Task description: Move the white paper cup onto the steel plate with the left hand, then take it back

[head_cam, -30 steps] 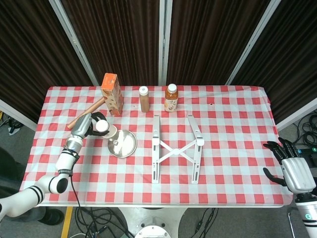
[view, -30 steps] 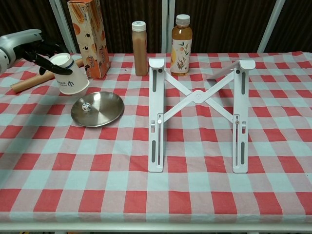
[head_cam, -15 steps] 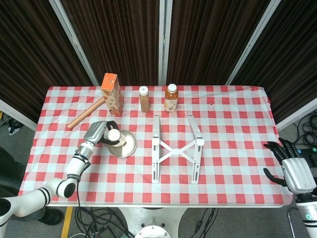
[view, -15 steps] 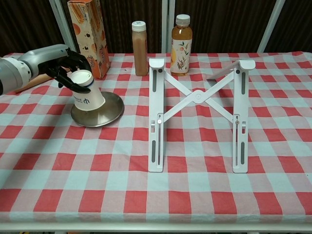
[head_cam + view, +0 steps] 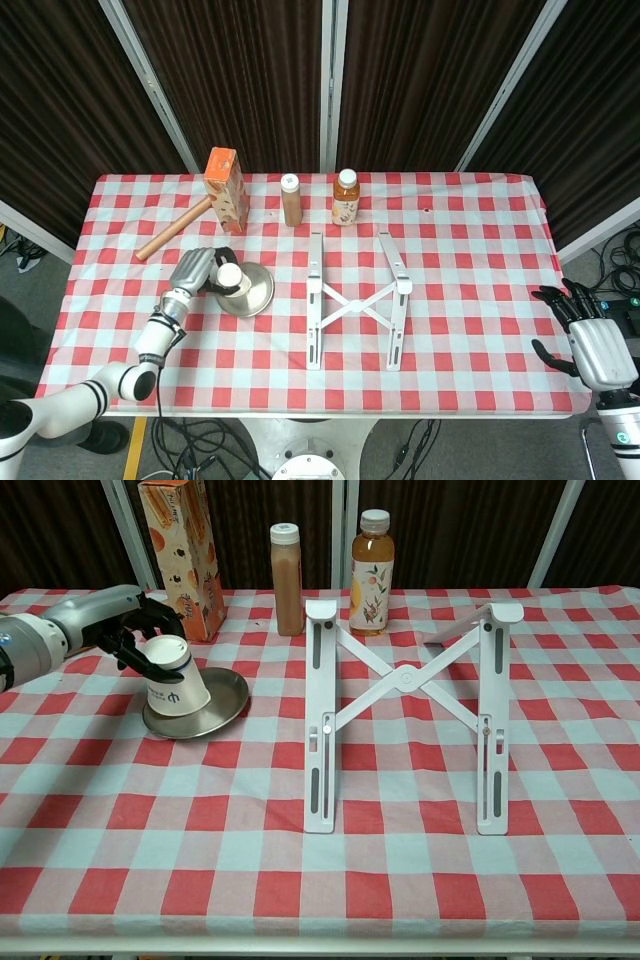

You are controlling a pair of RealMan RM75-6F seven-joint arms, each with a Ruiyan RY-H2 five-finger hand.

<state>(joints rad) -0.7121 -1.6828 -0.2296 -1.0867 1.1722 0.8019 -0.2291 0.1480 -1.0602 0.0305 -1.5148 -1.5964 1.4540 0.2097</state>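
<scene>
Lowered onto steel plate [image 5: 228, 695], white paper cup [image 5: 176, 682] shows dark logo.

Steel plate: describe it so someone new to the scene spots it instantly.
On the checked table, look left of the white folding stand, in front of the orange carton. The steel plate is the only shiny round dish, with the left robot hand holding an upside-down paper cup on it.

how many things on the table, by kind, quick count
bottles: 2, brown bottle and orange drink bottle
cartons: 1, orange carton
cups: 1, white paper cup, held by left hand
plates: 1, steel plate
stands: 1, white folding stand
wooden sticks: 1, wooden stick
total: 7
</scene>
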